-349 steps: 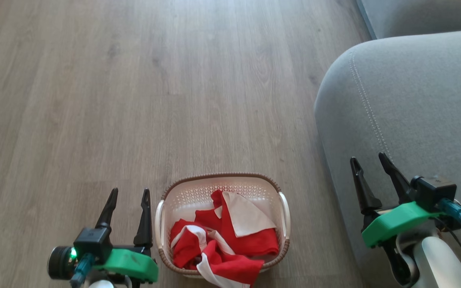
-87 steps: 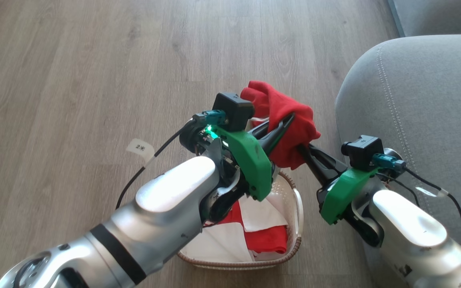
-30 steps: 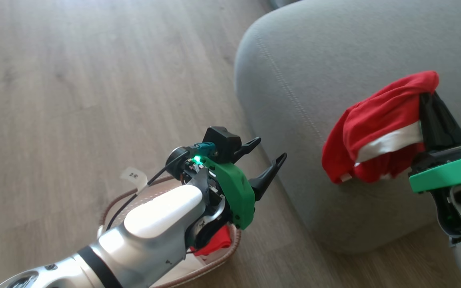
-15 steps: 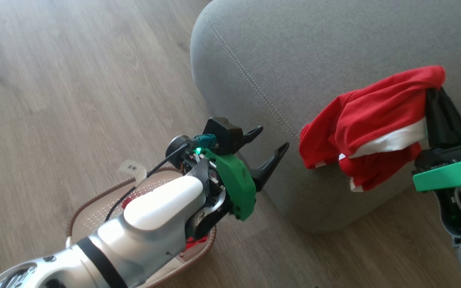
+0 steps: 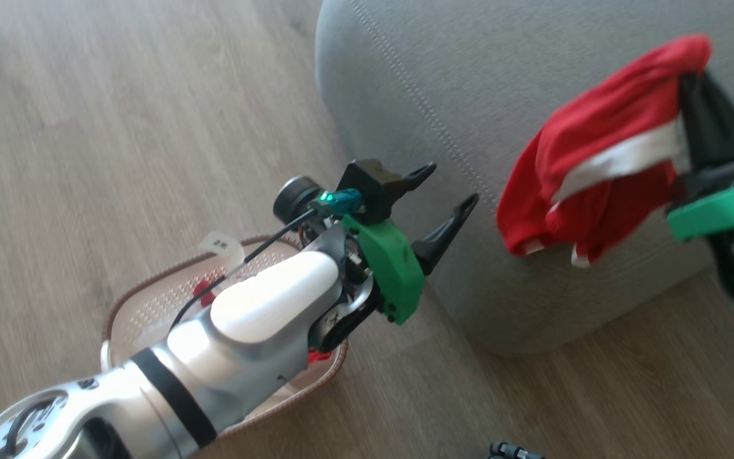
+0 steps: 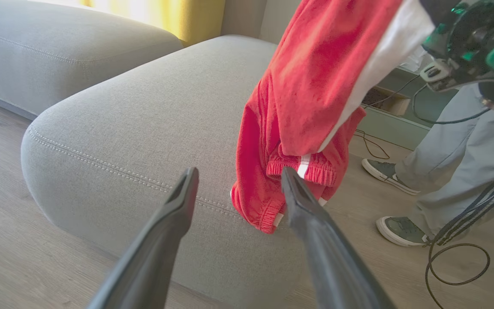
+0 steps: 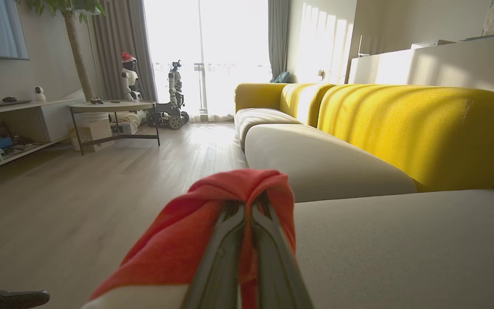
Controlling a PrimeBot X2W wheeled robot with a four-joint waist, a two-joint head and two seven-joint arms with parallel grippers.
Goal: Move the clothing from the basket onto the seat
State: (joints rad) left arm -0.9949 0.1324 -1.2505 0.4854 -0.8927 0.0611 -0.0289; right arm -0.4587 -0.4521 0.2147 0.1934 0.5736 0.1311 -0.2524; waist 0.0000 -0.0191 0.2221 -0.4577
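a: fingers first: how does the right gripper [image 7: 248, 214] stand?
b: clamped tight on the clothing [image 7: 230, 189], a red piece with a white band. it drapes over the tips and hangs at the rounded end of the seat [image 5: 418, 76]; touching or not, i cannot tell.
a: and the left gripper [image 5: 453, 183]?
b: spread wide, grasping nothing, tips near the hanging hem.
a: the basket [image 5: 150, 299]?
b: on the floor [image 5: 86, 127], under the left forearm [image 5: 265, 306], with bits of red fabric [image 5: 204, 294] inside.

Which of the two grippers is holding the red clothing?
The right gripper, shut on the red clothing; the left gripper stands open and empty.
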